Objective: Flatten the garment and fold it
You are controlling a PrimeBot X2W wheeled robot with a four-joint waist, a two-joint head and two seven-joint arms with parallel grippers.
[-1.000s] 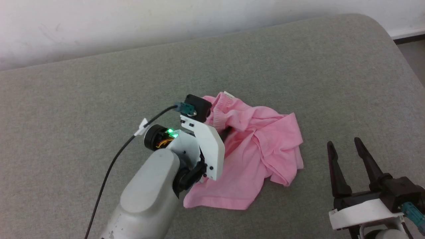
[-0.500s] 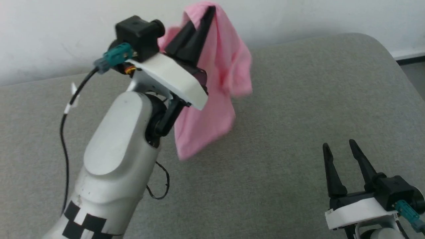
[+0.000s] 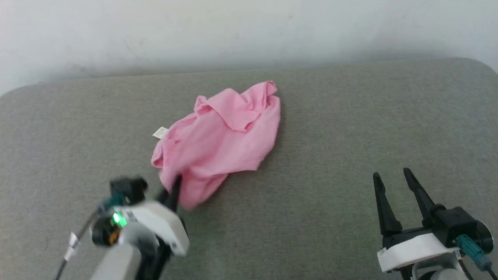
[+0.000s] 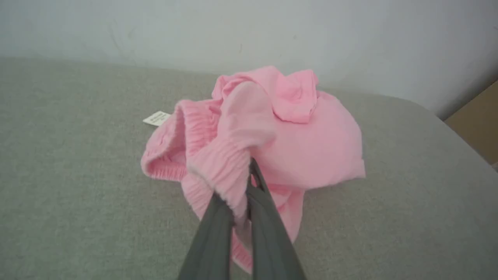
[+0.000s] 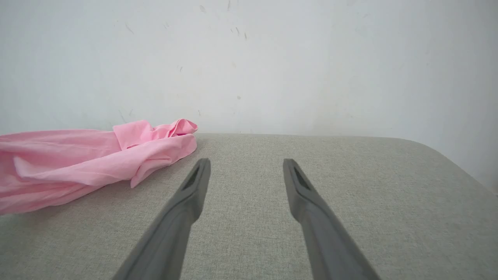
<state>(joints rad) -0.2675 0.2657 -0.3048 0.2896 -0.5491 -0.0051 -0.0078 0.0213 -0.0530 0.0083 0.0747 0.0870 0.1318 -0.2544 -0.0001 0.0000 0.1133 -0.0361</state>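
Shorts [image 3: 225,132]! Where are they, seen from the head?
They are pink and lie in a bumpy heap on the grey table [image 3: 350,128], near the middle, not far from the white wall [image 3: 233,31]. A small white label [image 3: 159,132] sticks out on their left side.
And the left gripper [image 3: 176,183]?
It is low on the left and a bit blurry. Its dark fingers point up and meet the near end of the shorts.
And the right gripper [image 3: 391,174]?
It is low on the right, well apart from the shorts. Its two fingers stand wide apart and hold nothing.
What does the left wrist see?
The two fingers are pressed together, and they pinch the crinkly waistband [image 4: 218,163] between them. The shorts reach from the fingertips away toward the wall. The label lies on the table just beside the waistband. A brown thing [image 4: 476,120] peeks in at the right edge, and I cannot tell what it is.
What does the right wrist see?
Its own two fingers [image 5: 186,202], with a big gap and grey table between them. The shorts lie off to the left on the table and touch neither finger. The wall stands behind.
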